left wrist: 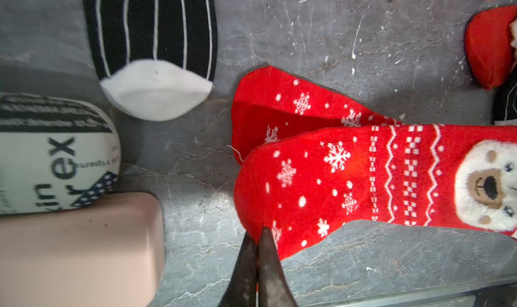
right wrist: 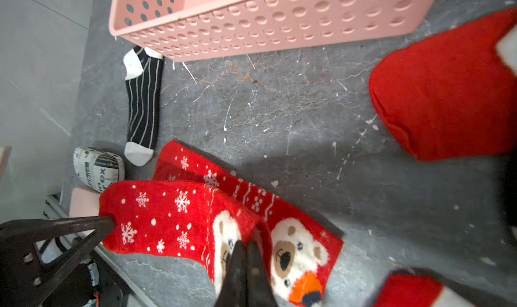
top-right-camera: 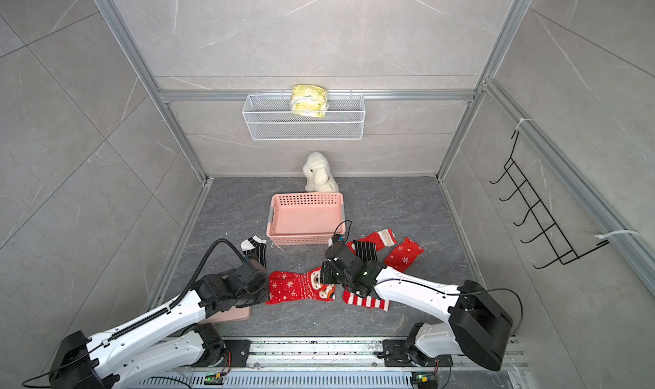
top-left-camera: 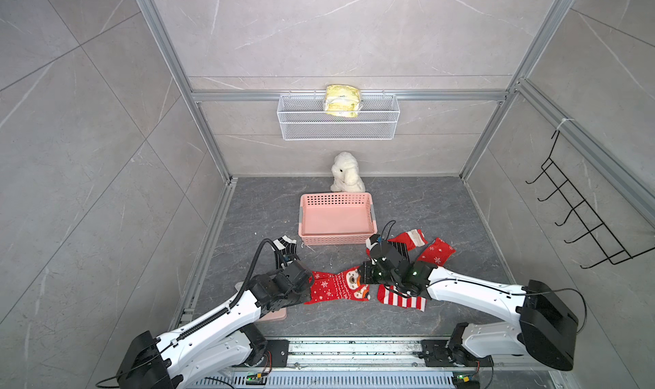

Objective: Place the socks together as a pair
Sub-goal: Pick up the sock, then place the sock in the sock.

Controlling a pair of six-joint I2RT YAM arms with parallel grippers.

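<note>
Both tools are clenched on one sock near the front middle of the grey counter (top-left-camera: 354, 320). The left tool (left wrist: 258, 237) pinches the toe edge of the upper snowflake sock (right wrist: 167, 216), and the right tool (right wrist: 246, 245) grips its bear-face end. That sock lies partly over the lower snowflake sock (right wrist: 251, 199), which rests flat on the counter, its toe showing on the far side. A red-and-white striped sock (top-left-camera: 402, 301) lies just right of the two, under the right arm (top-left-camera: 471, 291). To the far left is a black striped sock (top-left-camera: 286, 246). On the right, a second black striped sock (top-right-camera: 365, 249) sits across a red sock with a pale cuff (top-left-camera: 407, 235), beside a third snowflake sock (top-left-camera: 436, 254). A pink basket (top-left-camera: 336, 241) stands farther back, with a white plush toy (top-left-camera: 345, 173) behind it.
</note>
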